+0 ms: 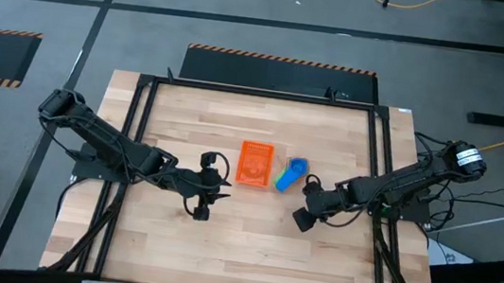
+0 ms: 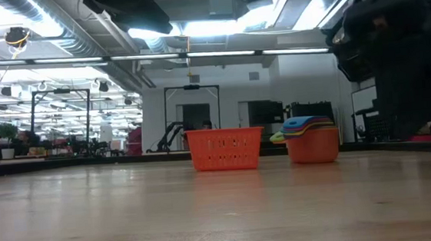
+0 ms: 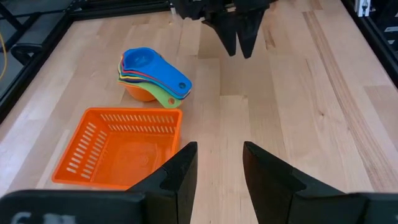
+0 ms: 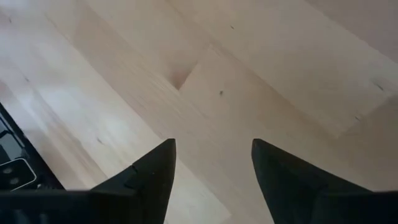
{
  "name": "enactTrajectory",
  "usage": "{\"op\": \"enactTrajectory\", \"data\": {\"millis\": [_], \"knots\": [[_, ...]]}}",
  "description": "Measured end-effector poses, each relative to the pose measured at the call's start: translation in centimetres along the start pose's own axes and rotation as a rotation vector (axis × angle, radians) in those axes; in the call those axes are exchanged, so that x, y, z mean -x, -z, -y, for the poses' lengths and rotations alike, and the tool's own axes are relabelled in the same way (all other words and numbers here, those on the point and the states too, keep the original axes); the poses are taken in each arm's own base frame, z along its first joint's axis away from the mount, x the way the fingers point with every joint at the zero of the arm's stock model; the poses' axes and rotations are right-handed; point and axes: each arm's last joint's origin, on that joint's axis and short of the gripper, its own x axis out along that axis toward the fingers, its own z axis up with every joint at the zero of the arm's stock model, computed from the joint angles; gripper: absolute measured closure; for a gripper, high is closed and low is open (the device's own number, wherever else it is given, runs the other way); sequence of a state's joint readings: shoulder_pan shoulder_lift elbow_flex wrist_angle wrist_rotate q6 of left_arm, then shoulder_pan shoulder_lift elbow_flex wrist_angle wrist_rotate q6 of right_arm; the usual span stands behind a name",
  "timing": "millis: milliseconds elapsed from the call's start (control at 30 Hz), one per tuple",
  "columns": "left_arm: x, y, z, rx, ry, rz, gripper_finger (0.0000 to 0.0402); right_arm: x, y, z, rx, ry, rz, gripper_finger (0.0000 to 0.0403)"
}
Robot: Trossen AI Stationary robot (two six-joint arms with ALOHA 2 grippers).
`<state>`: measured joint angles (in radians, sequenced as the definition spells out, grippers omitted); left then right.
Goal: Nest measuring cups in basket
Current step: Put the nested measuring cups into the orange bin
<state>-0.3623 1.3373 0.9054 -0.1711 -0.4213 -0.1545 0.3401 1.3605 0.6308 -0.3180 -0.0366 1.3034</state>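
Observation:
The orange mesh basket [image 1: 256, 164] [image 3: 118, 149] [image 2: 225, 149] stands on its bottom at the middle of the table with nothing in it. Just to its right the measuring cups [image 1: 291, 175] [image 3: 149, 78] [image 2: 309, 140] stand on the table nested in one stack. A blue cup is on top, an orange one at the bottom, and the handles fan out. My left gripper [image 1: 220, 189] [image 3: 217, 158] hovers open, near-left of the basket. My right gripper [image 1: 300, 219] [image 4: 213, 149] hovers open over bare wood, near-right of the stack.
A black metal frame [image 1: 142, 100] runs round the wooden tabletop [image 1: 239, 254]. Bare wood lies between the two grippers and toward the near edge. In the low view a dark arm [image 2: 402, 44] fills the upper right.

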Motion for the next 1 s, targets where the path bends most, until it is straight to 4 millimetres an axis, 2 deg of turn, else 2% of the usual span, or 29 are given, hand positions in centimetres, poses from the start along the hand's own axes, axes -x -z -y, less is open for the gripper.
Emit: {"op": "enactTrajectory", "data": {"millis": [267,400,533,733,833,1000], "knots": [[0.0,0.0,0.0,0.000,0.000,0.000,0.0280,-0.1,0.2,0.4,-0.033,0.028,-0.034,0.0187],[0.0,0.0,0.0,0.000,0.000,0.000,0.0280,-0.2,0.7,1.8,-0.067,0.029,-0.096,0.0187],[0.0,0.0,0.0,0.000,0.000,0.000,0.0280,-0.1,1.4,3.3,-0.124,-0.064,-0.086,0.0187],[0.0,0.0,0.0,0.000,0.000,0.000,0.0280,-1.3,2.7,4.8,-0.216,-0.295,0.020,0.0187],[0.0,0.0,0.0,0.000,0.000,0.000,0.0280,-1.7,3.1,5.4,-0.271,-0.348,0.121,0.0187],[0.0,0.0,0.0,0.000,0.000,0.000,0.0280,-1.9,3.0,5.1,-0.291,-0.376,0.279,0.0187]]}}
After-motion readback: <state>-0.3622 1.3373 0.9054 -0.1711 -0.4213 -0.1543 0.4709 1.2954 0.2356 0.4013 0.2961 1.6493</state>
